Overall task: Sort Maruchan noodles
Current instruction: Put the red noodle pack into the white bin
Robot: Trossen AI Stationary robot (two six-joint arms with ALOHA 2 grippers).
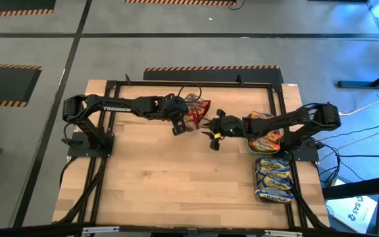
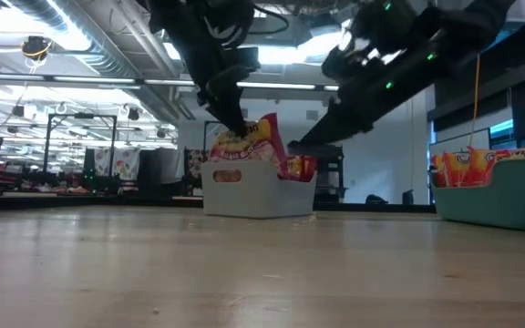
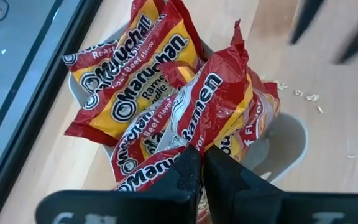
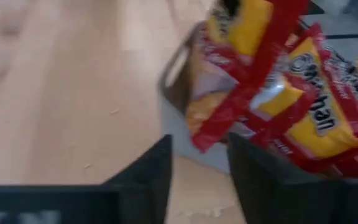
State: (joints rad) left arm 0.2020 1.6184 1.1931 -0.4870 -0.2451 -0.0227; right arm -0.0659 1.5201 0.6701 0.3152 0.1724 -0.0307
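The grey tray (image 1: pixel 191 113) near the far middle of the wooden tabletop (image 1: pixel 176 171) serves as the landmark here. It holds a heap of maroon-and-yellow Maruchan packets (image 3: pixel 129 74), crumpled and leaning on one another, some rising above the tray's rim.

The left tool (image 3: pixel 202 169) hangs right over this tray with its fingers pressed together, their tips touching the top maroon-and-yellow packet (image 3: pixel 219 102), which stands tilted at the near edge of the heap. Whether a fold of that packet is pinched between the tips cannot be told. In the low view the same tool (image 2: pixel 231 123) comes down onto the heap from above.

The right tool (image 1: pixel 214 129) sits just beside the tray, on its right side, well above the tabletop, its two fingers (image 4: pixel 151 171) standing apart with nothing between them. From its wrist view a corner of one packet (image 4: pixel 241 106) hangs over the tray's wall just ahead of the fingers.

Well to the right of the grey tray, at the tabletop's right edge, a teal tray (image 1: pixel 251 146) holds orange-red Maruchan packets (image 1: pixel 266 137). Nearer the front on that same side lies a stack of blue-and-yellow Maruchan packets (image 1: pixel 274 178). Small crumbs (image 3: pixel 309 96) dot the wood beside the grey tray.
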